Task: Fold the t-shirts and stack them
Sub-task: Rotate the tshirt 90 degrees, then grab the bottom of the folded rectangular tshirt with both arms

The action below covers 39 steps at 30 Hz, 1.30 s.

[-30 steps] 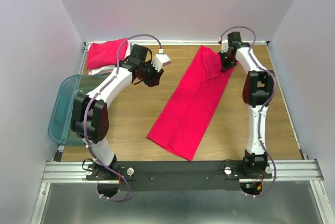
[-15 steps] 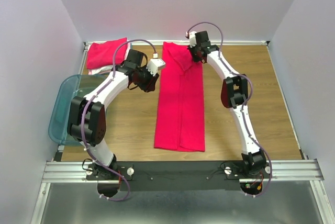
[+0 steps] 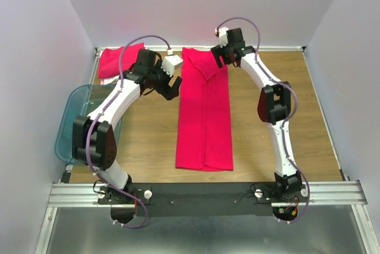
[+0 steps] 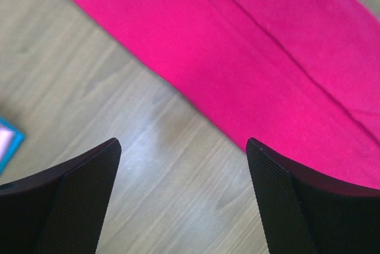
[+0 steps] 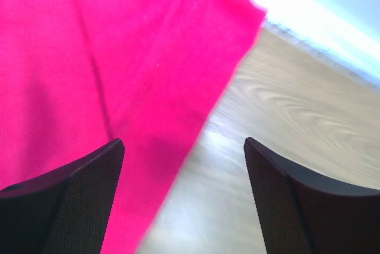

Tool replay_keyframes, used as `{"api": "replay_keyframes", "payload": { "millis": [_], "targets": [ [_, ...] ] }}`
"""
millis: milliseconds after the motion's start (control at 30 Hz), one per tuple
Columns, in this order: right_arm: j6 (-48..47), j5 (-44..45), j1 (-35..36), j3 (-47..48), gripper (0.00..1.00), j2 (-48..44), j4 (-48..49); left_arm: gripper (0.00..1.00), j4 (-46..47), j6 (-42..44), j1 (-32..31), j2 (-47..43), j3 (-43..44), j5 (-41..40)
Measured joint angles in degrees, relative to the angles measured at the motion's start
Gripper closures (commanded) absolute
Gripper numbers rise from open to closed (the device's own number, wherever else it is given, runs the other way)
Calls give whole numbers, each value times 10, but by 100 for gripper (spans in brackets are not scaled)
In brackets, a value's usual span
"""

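Note:
A bright red-pink t-shirt lies flat on the wooden table as a long narrow strip, running from the back edge toward the front. My left gripper hangs open just left of the strip's upper part; in the left wrist view the cloth lies beyond my fingertips. My right gripper stands open over the strip's far right corner, whose edge passes between the jaws. Nothing is held. A stack of folded t-shirts, red-pink over white, sits at the back left corner.
A translucent teal plastic bin stands at the table's left edge, under the left arm. White walls close the table at the back and sides. A metal rail with the arm bases runs along the near edge.
The right arm swung the shirt's far end leftward, turning the strip from diagonal to straight. Both grippers then opened, and the right one let the cloth go. The left gripper moved slightly up and back.

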Motion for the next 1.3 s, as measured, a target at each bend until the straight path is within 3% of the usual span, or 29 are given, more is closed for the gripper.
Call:
{"api": "replay_keyframes", "payload": {
  "millis": [200, 400, 533, 667, 800, 967, 1033, 1133, 1300],
  "targets": [
    [-12, -32, 0, -93, 0, -220, 2, 5, 23, 10, 10, -96, 23, 11],
    [-25, -75, 2, -205, 0, -454, 36, 4, 103, -3, 10, -207, 32, 41],
    [-56, -131, 9, -323, 0, -582, 11, 4, 112, 48, 10, -249, 31, 83],
    [-92, -183, 26, -424, 0, -630, -81, 4, 34, 159, 8, -266, -4, 125],
    [-144, -205, 78, -583, 0, -661, -188, 4, -59, 273, -17, -300, -129, 139],
    [-177, -216, 122, -753, 3, -737, -233, 6, -89, 334, -168, -391, -323, 104],
    [-187, -217, 133, -792, 5, -758, -232, 8, -78, 336, -225, -417, -362, 84],
    [-202, -216, 154, -837, 12, -764, -220, 17, -54, 342, -276, -424, -393, 63],
    [-219, -212, 196, -876, 31, -760, -196, 29, -26, 354, -308, -396, -417, 39]
  ]
}}
